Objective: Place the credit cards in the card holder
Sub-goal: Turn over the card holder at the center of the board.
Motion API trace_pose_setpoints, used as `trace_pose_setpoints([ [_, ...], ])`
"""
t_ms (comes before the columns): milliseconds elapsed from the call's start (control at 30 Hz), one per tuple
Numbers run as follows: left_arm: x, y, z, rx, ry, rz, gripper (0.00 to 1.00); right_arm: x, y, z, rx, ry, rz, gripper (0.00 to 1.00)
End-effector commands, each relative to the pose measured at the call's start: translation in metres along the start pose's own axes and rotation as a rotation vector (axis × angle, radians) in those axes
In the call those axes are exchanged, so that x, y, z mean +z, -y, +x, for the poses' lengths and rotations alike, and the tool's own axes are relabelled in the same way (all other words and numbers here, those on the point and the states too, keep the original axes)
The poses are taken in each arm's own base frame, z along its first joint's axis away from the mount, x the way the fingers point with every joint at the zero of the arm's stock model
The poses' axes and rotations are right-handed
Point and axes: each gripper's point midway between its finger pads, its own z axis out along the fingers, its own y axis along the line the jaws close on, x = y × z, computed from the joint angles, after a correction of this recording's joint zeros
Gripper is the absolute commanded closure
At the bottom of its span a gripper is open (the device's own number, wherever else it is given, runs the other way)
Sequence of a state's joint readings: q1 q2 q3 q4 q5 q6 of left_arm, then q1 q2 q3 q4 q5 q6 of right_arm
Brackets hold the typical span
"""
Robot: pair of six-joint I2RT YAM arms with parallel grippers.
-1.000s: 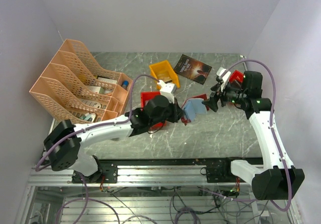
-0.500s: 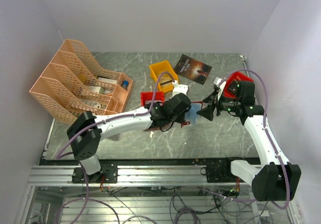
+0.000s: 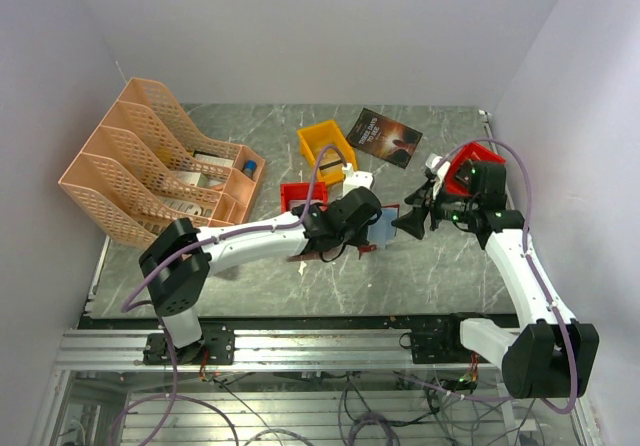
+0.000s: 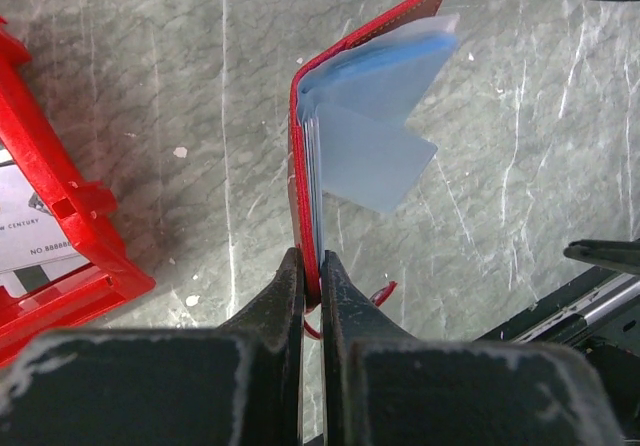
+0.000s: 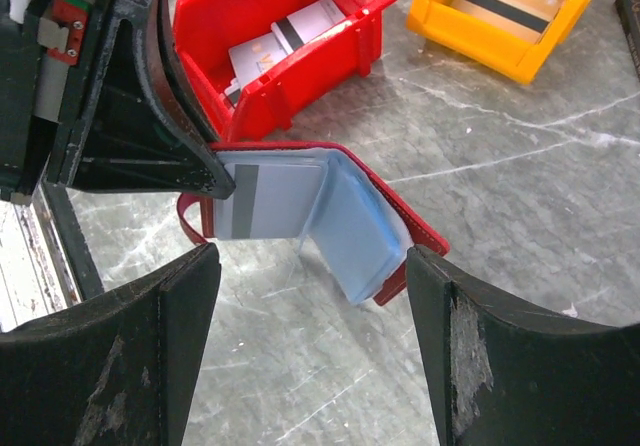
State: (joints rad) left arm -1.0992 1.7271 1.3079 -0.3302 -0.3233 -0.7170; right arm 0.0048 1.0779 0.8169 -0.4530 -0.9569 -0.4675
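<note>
- Grips the card holder point(image 4: 375, 76) with the left gripper point(image 4: 311, 261), fingers clenched on the lower edge of one dark-red cover flap, no gap between them.
- Keeps the holder on edge and open like a book: one flap in the grip, the other swung out, pale blue pockets fanned between the two.
- Places the holder near the middle of the marble table point(image 3: 430, 266), just right of a red bin point(image 5: 310, 81), between the two grippers.
- Cannot tell whether the holder's lowest corner touches the table or hangs just above it.
- Shows one credit card point(image 5: 275, 201), whitish with a dark stripe, seated in a clear pocket against the gripped flap.
- Lets the snap tab droop as a small red loop below the left fingers.
- Points the right gripper point(image 5: 310, 266) at the holder's open side, fingers released and spread wide, nothing held.
- Frames the holder's lower corner between those spread fingers in the right wrist view, with no visible contact.
- Leaves more credit cards point(image 5: 290, 31) lying loose in the red bin, pale with dark stripes and printed marks.
- Holds another pale card in the yellow bin point(image 5: 470, 41), farther back on the table.
- Sets a dark booklet point(image 3: 385, 136) flat just right of the yellow bin.
- Fills the left rear of the table with an orange mesh file rack point(image 3: 150, 166).
</note>
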Motion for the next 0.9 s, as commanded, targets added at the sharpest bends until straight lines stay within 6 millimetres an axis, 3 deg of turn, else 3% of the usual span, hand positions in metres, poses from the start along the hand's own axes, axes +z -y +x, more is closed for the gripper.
trace_pose_setpoints([
  [0, -0.003, 0.012, -0.010, -0.057, 0.014, 0.082, 0.93, 0.005, -0.006, 0.008, 0.012, 0.000, -0.044, 0.26],
  [300, -0.005, 0.018, -0.010, -0.101, 0.015, 0.158, 0.93, 0.034, -0.003, 0.040, 0.000, -0.158, -0.005, 0.29],
  [500, -0.011, 0.017, 0.002, -0.076, 0.001, 0.267, 0.93, 0.029, 0.043, 0.059, 0.012, -0.301, 0.238, 0.70],
  [733, -0.012, 0.016, 0.027, -0.114, -0.075, 0.410, 0.93, 0.028, 0.033, 0.064, -0.020, -0.320, 0.176, 0.74],
  [867, -0.006, 0.013, 0.037, -0.131, -0.114, 0.422, 0.93, 0.025, 0.025, 0.056, -0.044, -0.298, 0.128, 0.74],
])
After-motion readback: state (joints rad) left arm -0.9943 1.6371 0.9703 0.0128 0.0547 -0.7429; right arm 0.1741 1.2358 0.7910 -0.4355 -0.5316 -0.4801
